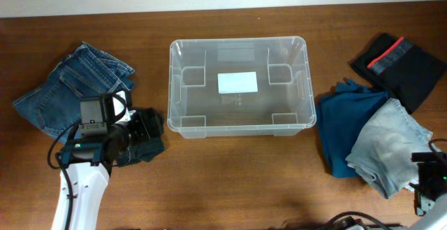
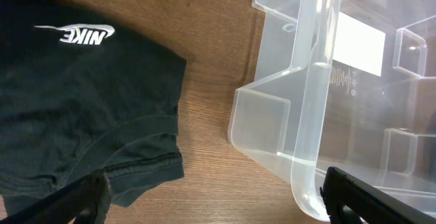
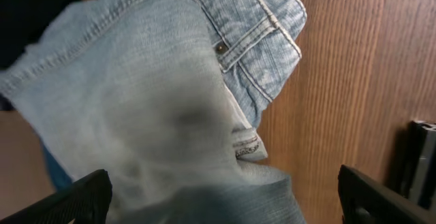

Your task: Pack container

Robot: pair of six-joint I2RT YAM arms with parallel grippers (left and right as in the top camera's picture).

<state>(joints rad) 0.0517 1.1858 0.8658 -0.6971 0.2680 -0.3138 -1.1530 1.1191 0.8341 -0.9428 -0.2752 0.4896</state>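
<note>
It may be a robot lab: a white robot arm at a wooden table with piles of clothes.

Even, bright light, soft shadows; sheen on container rim; close denim blurred mid-frame.

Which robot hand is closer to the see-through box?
Left. The left gripper hovers just off the container's left front corner, over a black shirt; the right gripper is far to its right, above the pale jeans.
</note>
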